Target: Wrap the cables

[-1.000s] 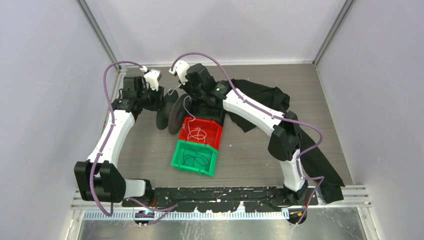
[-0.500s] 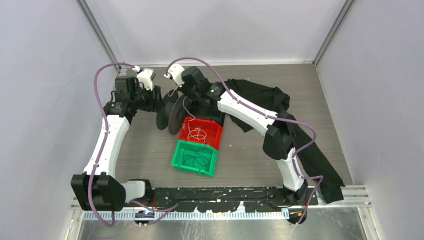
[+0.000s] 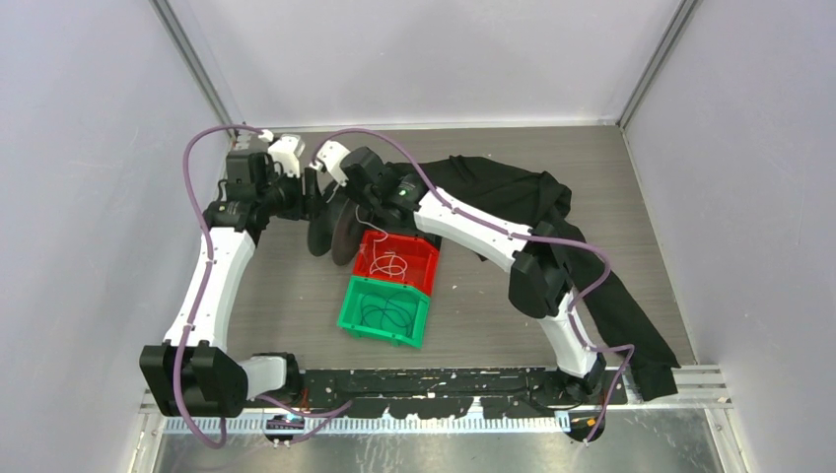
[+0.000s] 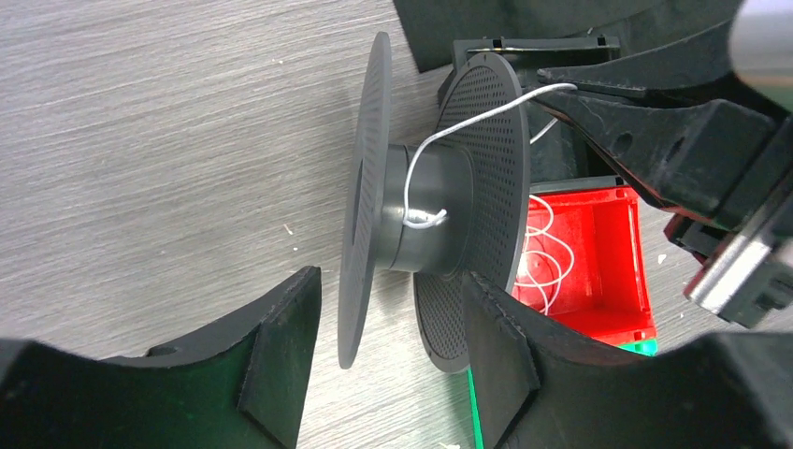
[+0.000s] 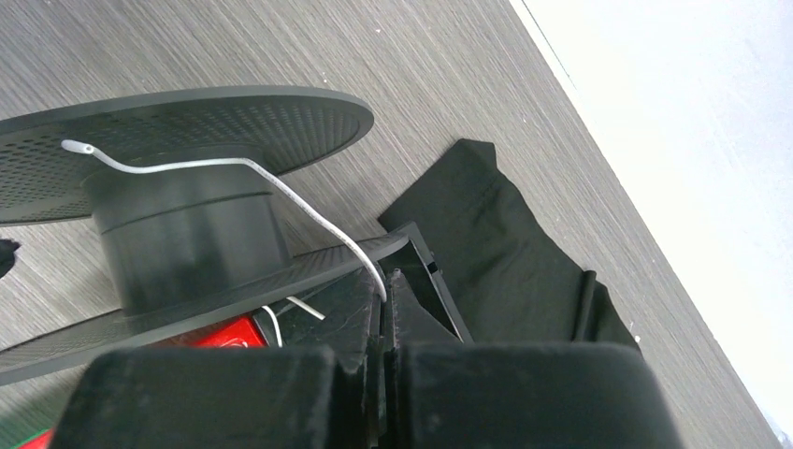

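right hand (image 5: 383,292) clenched on the white cable (image 4: 486,106), which arcs from it onto the hub of the black spool (image 4: 425,210); slack sits coiled in the red bin (image 4: 598,253). left hand (image 4: 393,281) released, gaping toward the spool. we judge the hub axis lies level, so the right hand, nearer, must circle it.

left tool (image 4: 388,360) spread wider, right tool (image 5: 383,297) carried cable (image 5: 281,192) left over spool (image 4: 425,210)

Arm links (image 3: 212,286): white shells, black joints
Hoses (image 3: 189,163): purple, looping alongside each arm
Left gripper (image 4: 391,281): matte black wedge fingers
Right arm light (image 3: 403,193): green
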Controlling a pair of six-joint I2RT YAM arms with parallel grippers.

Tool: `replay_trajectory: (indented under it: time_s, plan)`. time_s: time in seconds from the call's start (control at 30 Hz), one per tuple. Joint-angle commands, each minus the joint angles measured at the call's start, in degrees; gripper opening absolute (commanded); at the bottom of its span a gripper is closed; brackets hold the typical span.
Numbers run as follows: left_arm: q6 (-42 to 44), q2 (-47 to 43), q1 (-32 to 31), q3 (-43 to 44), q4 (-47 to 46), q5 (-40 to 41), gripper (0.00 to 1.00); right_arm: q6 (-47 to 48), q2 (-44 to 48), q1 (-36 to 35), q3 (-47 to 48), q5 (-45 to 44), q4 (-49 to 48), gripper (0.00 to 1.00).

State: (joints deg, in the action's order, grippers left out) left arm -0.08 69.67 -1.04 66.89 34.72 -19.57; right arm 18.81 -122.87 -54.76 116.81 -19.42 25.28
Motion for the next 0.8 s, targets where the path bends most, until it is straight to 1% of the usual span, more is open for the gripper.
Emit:
replay_trajectory:
  time_s: [0.0, 0.1, 0.27, 0.33, 0.77]
  plan:
    - [-2.1, -2.1, 0.3, -1.0, -1.9, -0.5, 0.59, -1.7, 0.0, 0.0, 2.4, 0.0, -1.9, 0.0]
    - [-3.5, -2.3, 0.3, -2.6, -4.2, -1.0, 0.59, -2.5, -0.2, -0.1, 2.5, 1.4, -1.8, 0.0]
    - [-6.4, -3.8, 0.2, -7.0, -12.1, -1.2, 0.59, -5.4, -0.7, 0.0, 3.6, 6.0, -0.4, 0.0]
    - [-6.8, -4.3, 0.2, -8.2, -13.9, -1.0, 0.59, -6.1, -1.1, 0.1, 4.3, 6.9, 0.3, 0.0]
    - [-6.0, -3.0, 0.2, -8.0, -13.2, -0.7, 0.57, -7.6, -2.7, 0.1, 5.4, 9.1, 1.8, 0.0]
